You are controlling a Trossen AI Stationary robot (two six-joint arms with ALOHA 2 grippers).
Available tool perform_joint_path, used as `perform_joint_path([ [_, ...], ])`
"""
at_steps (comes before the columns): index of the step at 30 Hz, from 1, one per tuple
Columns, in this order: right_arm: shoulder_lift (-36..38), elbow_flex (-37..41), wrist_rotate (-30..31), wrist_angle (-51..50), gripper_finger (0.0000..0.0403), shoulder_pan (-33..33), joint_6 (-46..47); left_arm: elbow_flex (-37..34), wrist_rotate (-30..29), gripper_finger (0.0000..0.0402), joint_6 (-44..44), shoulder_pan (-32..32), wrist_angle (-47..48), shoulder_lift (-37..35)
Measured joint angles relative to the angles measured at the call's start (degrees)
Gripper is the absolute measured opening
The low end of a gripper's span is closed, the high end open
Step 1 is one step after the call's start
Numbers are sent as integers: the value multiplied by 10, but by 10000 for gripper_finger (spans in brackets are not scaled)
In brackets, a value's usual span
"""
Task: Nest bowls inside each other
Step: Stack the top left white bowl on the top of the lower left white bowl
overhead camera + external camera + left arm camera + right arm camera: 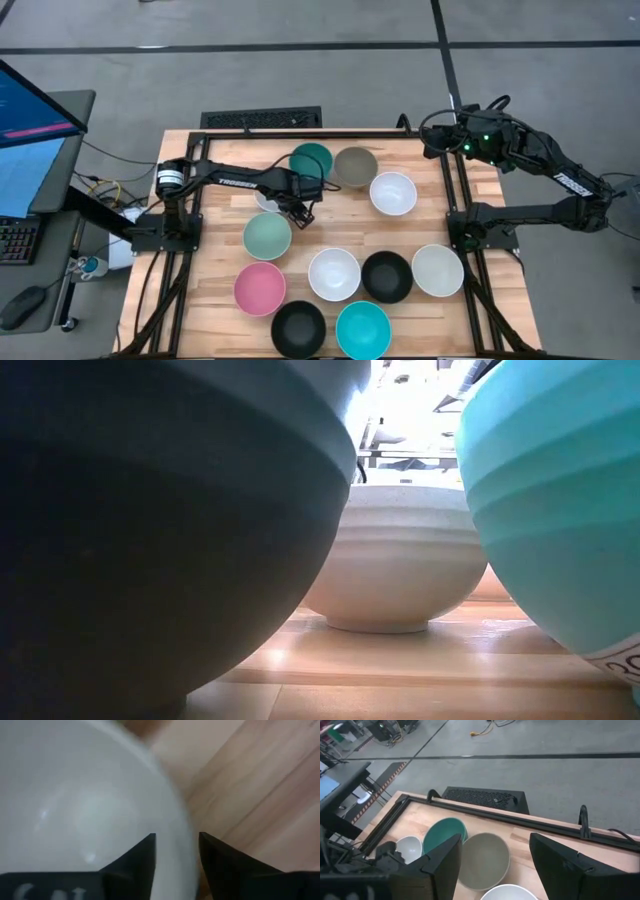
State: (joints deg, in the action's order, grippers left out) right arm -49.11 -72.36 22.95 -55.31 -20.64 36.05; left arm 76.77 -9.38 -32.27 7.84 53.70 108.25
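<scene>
While the small white bowl (268,200) sits on the wooden table (210,290) just behind the sage green bowl (267,236) and beside the teal bowl (311,160), the left gripper (298,210) has its two fingers astride the bowl's rim, one inside, one outside, as the left wrist view shows with the bowl (80,805) filling the frame. The fingers stand narrowly apart around the wall; whether they already pinch it I cannot tell. To my eye the step in hand is taking this bowl so it can go into a neighbour. Doing it well means closing squarely on the rim, lifting straight up so the bowl hangs level, then carrying it clear over the nearby rims before lowering it centred into the sage green bowl, the nearest candidate. A skewed pinch could let a smooth wall slip or tip.

No bowl looks nested yet. The taupe bowl (355,166) lies just beyond the teal one. The right gripper (440,135) waits at the table's far right corner, fingers wide apart and empty.
</scene>
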Motion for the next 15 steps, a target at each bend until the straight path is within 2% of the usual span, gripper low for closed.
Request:
perform_joint_path([
  [10, 0, 0, 0, 0, 256, -1, 0, 0, -4, 11, 27, 1, 1, 2],
  [15, 0, 0, 0, 0, 256, -1, 0, 0, -16, 13, 27, 2, 0, 2],
])
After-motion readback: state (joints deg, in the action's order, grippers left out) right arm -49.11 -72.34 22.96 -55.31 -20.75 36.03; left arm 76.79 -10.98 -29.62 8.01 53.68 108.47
